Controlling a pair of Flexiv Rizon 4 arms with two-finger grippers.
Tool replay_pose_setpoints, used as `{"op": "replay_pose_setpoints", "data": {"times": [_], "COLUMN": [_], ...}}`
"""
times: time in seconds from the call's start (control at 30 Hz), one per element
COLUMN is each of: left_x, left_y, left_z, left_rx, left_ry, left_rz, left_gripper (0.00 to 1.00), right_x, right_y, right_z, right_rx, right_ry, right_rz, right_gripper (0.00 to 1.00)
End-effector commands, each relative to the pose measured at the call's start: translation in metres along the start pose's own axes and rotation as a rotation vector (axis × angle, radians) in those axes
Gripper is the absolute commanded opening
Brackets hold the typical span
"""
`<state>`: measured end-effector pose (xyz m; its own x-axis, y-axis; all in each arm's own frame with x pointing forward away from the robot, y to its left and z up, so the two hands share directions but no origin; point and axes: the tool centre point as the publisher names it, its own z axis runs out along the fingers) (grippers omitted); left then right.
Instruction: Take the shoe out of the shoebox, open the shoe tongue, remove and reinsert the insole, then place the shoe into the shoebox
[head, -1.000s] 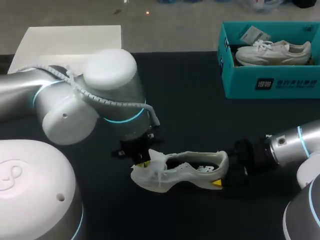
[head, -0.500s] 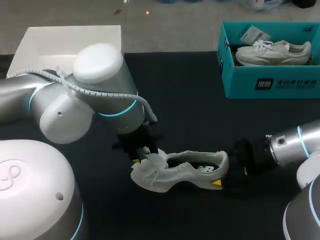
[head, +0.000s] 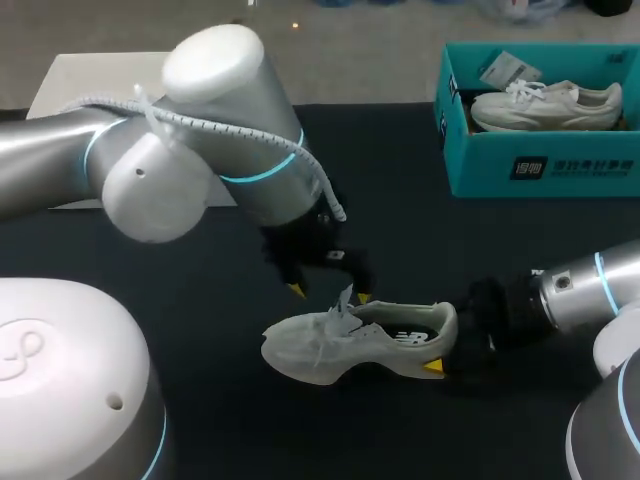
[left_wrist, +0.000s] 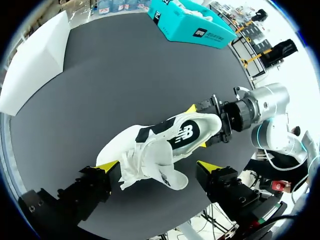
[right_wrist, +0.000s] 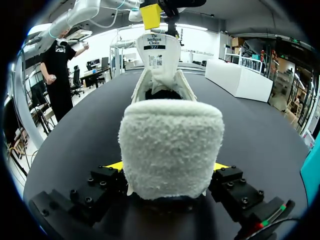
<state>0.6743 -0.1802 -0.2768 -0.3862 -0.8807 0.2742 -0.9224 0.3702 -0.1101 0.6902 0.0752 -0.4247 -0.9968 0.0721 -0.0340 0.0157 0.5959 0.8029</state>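
The shoe (head: 360, 340) lies on the tabletop (head: 400, 230) at six o'clock, heel clamped in the right pincer (head: 447, 345); the shoebox (head: 540, 165) sits at two o'clock. Over the raised tongue (right_wrist: 159, 50) the left pincer (head: 330, 291) hangs spread apart, so insole work and reboxing seemingly remain.

— Bright or dim?
— Bright, and lit evenly from overhead. The dark counter (head: 400, 200) takes the light flatly, with a pale sheen across it in the left wrist view.
— Shadows?
— Soft ones. There is a faint one under the shoe (head: 350, 345), hardly darker than the counter.
— Any glare?
— The white cap of the left arm (head: 215, 60) shines almost blown out. In the left wrist view, some patches past the counter's edge wash to white.
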Motion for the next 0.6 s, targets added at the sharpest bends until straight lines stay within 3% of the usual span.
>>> {"op": "replay_pose_setpoints", "data": {"times": [0.03, 0.33, 0.4, 0.47, 0.6], "left_x": [0.016, 0.016, 0.02, 0.023, 0.03], "left_y": [-0.018, -0.018, -0.023, -0.027, -0.037], "left_z": [0.002, 0.002, 0.005, 0.01, 0.02], "left_rx": [-0.403, -0.403, -0.27, -0.192, -0.141], "left_ry": [-0.189, -0.189, -0.217, -0.238, -0.248], "left_rz": [0.88, 0.88, 0.864, 0.855, 0.902], "left_gripper": [1.0, 1.0, 1.0, 1.0, 1.0], "right_x": [0.0, 0.0, 0.0, 0.0, 0.0], "right_y": [-0.002, -0.002, -0.002, -0.002, -0.002], "right_z": [0.006, 0.006, 0.006, 0.006, 0.006], "right_rx": [0.002, 0.002, 0.002, 0.002, 0.002], "right_ry": [-0.003, -0.003, -0.003, -0.003, -0.003], "right_rz": [0.0, 0.0, 0.0, 0.0, 0.0], "right_gripper": [0.0, 0.0, 0.0, 0.0, 0.0]}}
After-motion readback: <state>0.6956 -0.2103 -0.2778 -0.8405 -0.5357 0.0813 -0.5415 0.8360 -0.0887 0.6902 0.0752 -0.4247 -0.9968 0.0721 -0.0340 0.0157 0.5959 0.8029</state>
